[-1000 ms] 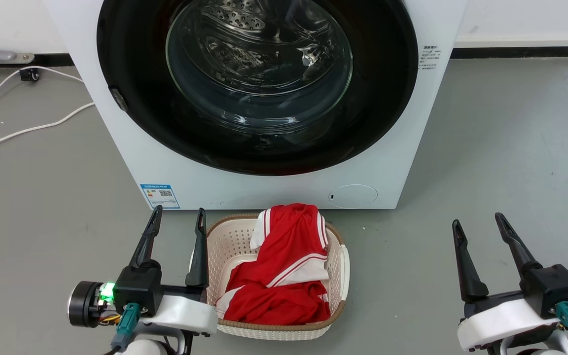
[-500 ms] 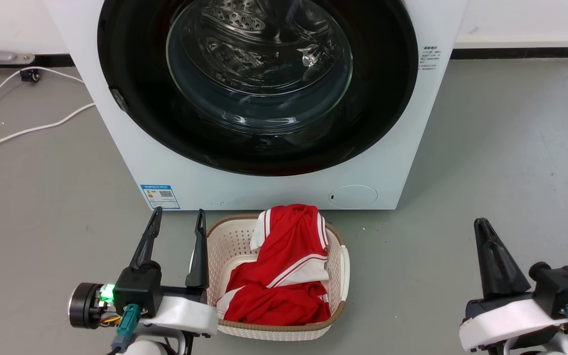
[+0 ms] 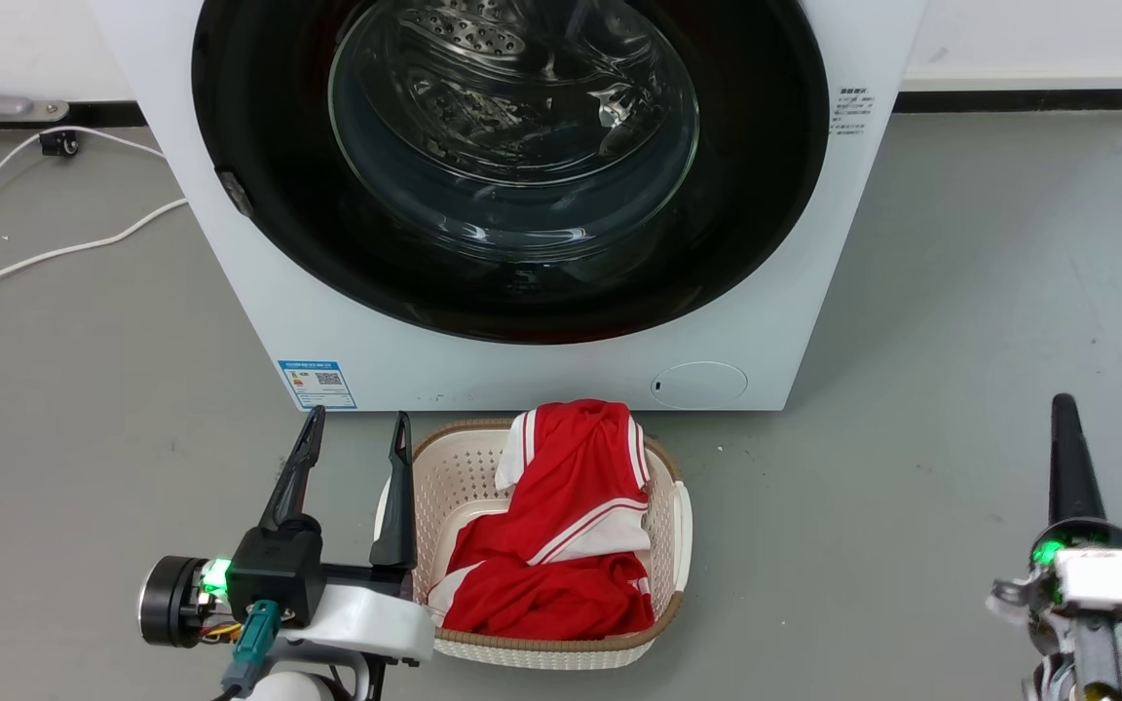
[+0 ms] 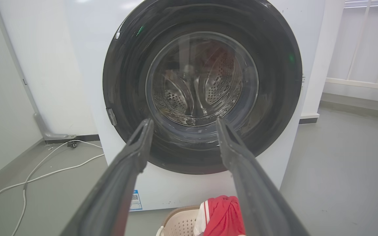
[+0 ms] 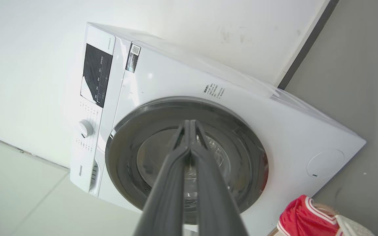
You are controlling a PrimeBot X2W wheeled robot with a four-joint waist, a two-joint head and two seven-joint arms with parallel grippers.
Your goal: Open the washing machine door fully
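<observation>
Grey floor (image 3: 960,292) carries the washing machine (image 3: 522,375), whose washing machine door (image 3: 512,156) lies closed against its front. Low at the left, the left tool (image 3: 358,415) points its fingers up toward the door, spread wide with nothing between them, well short of it. The right tool (image 3: 1065,409), low at the right, is rolled edge-on, fingers pressed together and empty, also apart from the door. A cream basket (image 3: 680,526) holding a red garment (image 3: 561,526) sits between them.
</observation>
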